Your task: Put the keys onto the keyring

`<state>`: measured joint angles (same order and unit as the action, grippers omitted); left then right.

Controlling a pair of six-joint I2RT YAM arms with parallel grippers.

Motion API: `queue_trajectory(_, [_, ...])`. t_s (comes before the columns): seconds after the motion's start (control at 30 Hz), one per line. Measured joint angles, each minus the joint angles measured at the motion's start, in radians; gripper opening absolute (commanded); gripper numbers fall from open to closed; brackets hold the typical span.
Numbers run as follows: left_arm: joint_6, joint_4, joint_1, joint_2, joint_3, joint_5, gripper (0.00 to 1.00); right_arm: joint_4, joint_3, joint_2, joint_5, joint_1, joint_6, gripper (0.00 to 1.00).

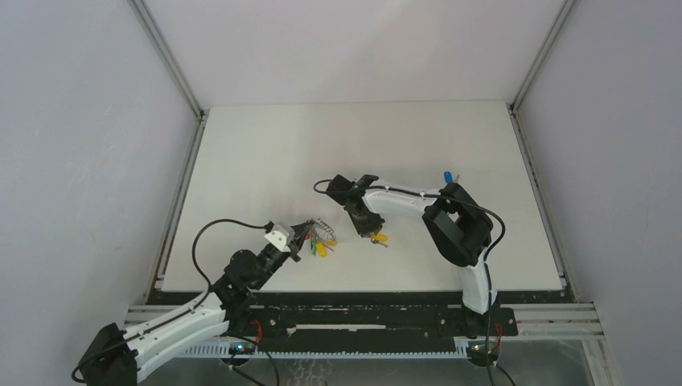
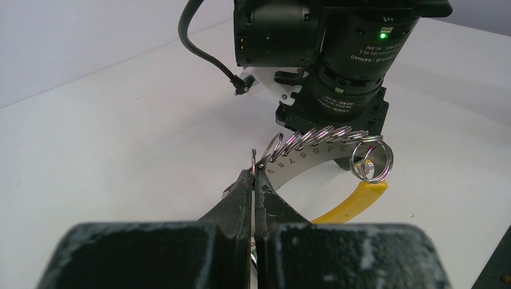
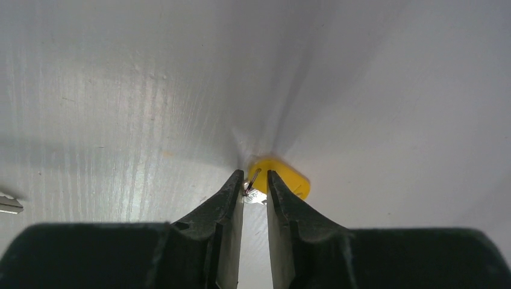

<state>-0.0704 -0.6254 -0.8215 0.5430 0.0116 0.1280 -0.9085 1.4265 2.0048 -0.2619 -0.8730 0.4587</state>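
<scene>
My left gripper (image 1: 304,234) (image 2: 253,171) is shut on a thin ring of the keyring (image 1: 322,240), with yellow, red and green capped keys hanging from it. In the left wrist view the keyring (image 2: 313,141) is a row of small silver rings on a numbered metal strip with a yellow end. My right gripper (image 1: 372,234) (image 3: 255,174) points down at the table, its jaws a narrow gap apart around the yellow key (image 3: 289,174) (image 1: 380,238) lying there. The key's thin metal part leans against the left finger (image 3: 235,186). The blue key (image 1: 447,174) lies farther back on the right.
The white table (image 1: 265,161) is walled by white panels with metal rails along its sides. The right arm's wrist (image 2: 349,66) hangs just behind the keyring. A silver metal piece (image 3: 9,205) shows at the left edge of the right wrist view.
</scene>
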Motion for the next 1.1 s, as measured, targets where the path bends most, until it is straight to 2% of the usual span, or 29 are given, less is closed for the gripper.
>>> queue_trajectory(0.37, [0.000,0.000,0.000,0.000,0.000,-0.001,0.00,0.001,0.008,0.006,-0.017,-0.006,0.002,0.13])
queue_trajectory(0.7, [0.000,0.000,0.000,0.000,0.000,-0.002,0.00,-0.007,0.008,0.006,-0.026,-0.006,0.003,0.00])
queue_trajectory(0.83, [0.000,0.000,0.000,0.000,0.000,-0.004,0.00,-0.007,0.007,0.002,-0.015,-0.005,0.000,0.00])
queue_trajectory(1.0, [0.000,0.000,0.000,0.000,0.000,-0.013,0.00,0.040,-0.057,-0.088,0.029,-0.003,-0.042,0.00])
queue_trajectory(1.1, [0.000,0.001,0.000,0.000,0.000,-0.030,0.00,0.108,-0.134,-0.209,0.050,0.005,-0.105,0.00])
